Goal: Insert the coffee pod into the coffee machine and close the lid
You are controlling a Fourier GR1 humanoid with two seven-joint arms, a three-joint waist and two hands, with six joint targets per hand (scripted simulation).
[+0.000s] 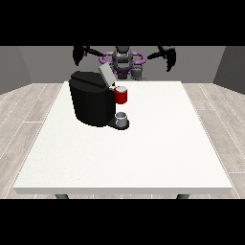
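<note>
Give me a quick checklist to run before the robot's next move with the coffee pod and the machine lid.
1. Lid raised so the slot is reachable: ok.
2. Coffee machine upright on the table: ok.
3. Cup on the machine's base: ok.
4. Coffee pod located: cannot tell; a red part shows at the machine's head.
5. Hand at the view's left raised, off the machine: ok.
6. Hand at the view's right holding nothing visible: ok.

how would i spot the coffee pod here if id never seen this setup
Find the black coffee machine on the white table, left of centre. At its upper right, below the raised grey lid, sits the coffee pod. It is the only red thing; the small cup below it is grey.
</note>
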